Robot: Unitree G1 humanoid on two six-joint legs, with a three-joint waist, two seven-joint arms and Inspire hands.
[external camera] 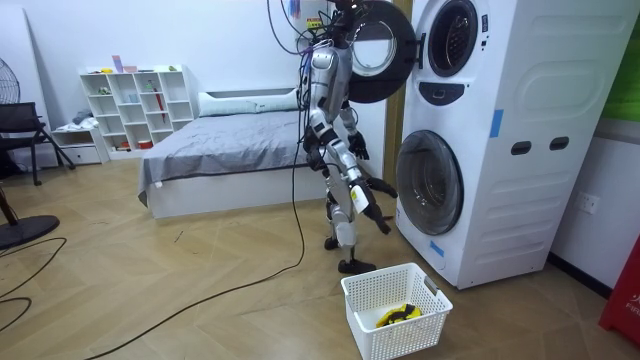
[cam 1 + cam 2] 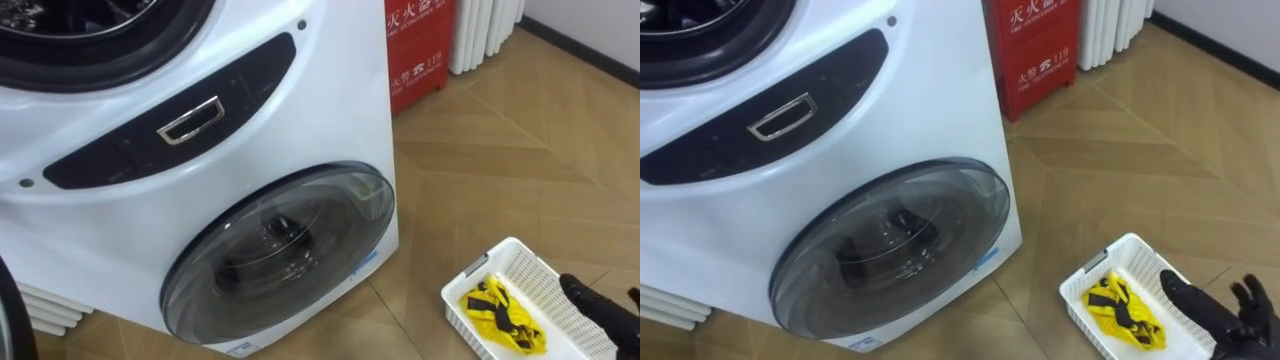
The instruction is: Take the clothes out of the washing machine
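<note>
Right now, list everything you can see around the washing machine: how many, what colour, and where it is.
washing machine: one, white, two drums stacked; upper door open, lower door shut
laundry basket: one, white, on the floor in front of the machine
garment: one, yellow and black, lying in the basket
cabinet: one, red, at the wall beside the machine
radiator: one for sure, white, just beyond the cabinet
bed: one, grey cover, behind the robot
shelf unit: one, white, by the far wall
chair: one, black, at the room view's far left
right robot hand: one, dark, open, above the basket's edge
</note>
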